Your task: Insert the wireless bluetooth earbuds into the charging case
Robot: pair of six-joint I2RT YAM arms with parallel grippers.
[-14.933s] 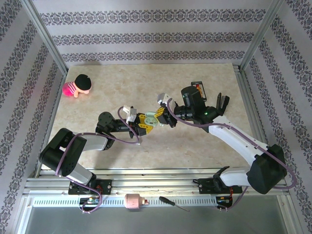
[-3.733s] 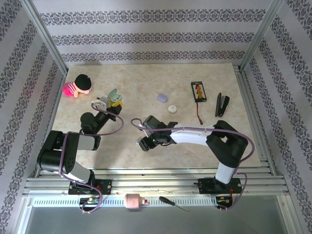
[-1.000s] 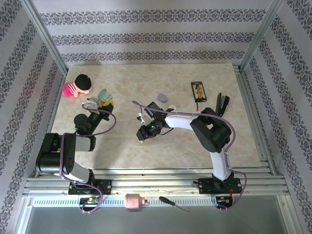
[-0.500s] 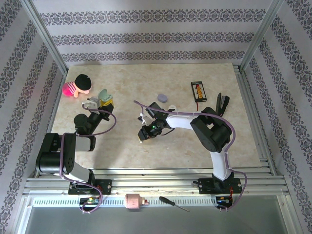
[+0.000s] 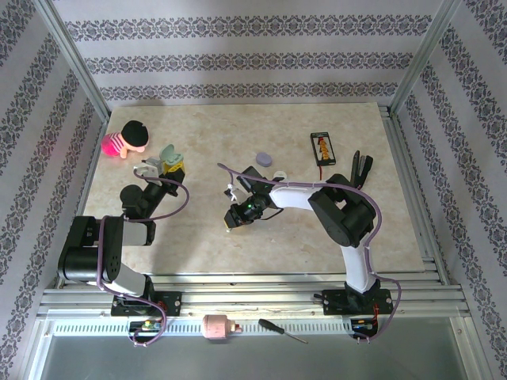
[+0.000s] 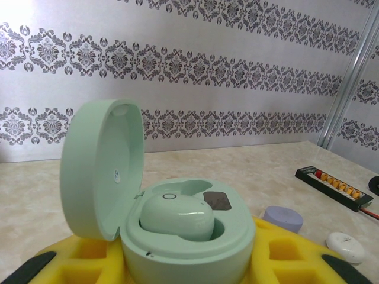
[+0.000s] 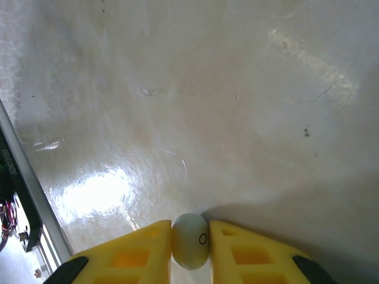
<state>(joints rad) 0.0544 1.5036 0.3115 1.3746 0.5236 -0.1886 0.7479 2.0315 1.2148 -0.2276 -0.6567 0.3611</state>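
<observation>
My left gripper is shut on a pale green charging case, held upright above the table's left side. Its lid stands open, and one pale green earbud lies in the case's well. My right gripper points down at the table's middle. In the right wrist view its yellow fingers press from both sides on a second pale green earbud, right at the tabletop. The right gripper is closing on that earbud.
A lavender case lies behind the right arm, and a white case sits near the lavender case. A black board and a black clip lie at the back right. A doll lies at the back left.
The right gripper's jaws have closed in on the earbud at the table's middle. The left arm and its case have moved to the table's left side.
</observation>
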